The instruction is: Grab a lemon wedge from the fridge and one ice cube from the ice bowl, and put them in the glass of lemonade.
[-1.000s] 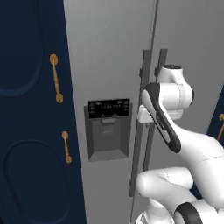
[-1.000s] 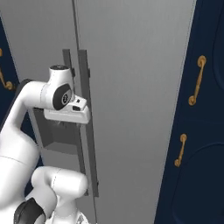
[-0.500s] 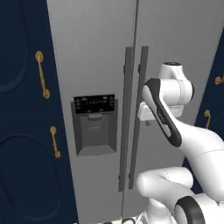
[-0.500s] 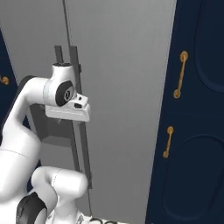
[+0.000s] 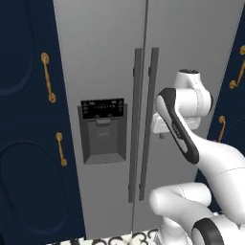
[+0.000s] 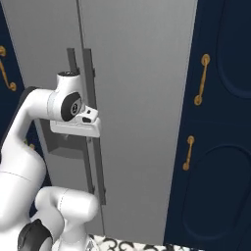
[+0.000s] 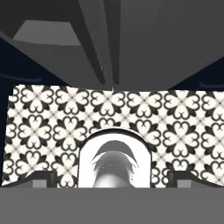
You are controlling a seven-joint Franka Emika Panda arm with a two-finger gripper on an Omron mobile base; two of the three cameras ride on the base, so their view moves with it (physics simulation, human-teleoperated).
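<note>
Whole picture shifts across both base views since a second ago: base is driving, fridge (image 5: 143,72) is now centred instead of off to 3 o'clock. Arm pose relative to base looks unchanged. Implies backing away from the fridge; doors shut, nothing fetched yet.

Gripper (image 6: 76,128) sits beside the two dark bar handles (image 5: 143,119), jaws spread wide, holding nothing.

Fridge: tall grey metal, double doors closed, black-panelled dispenser recess (image 5: 103,129) at 9 o'clock of the handles. Lemon wedge presumably inside
</note>
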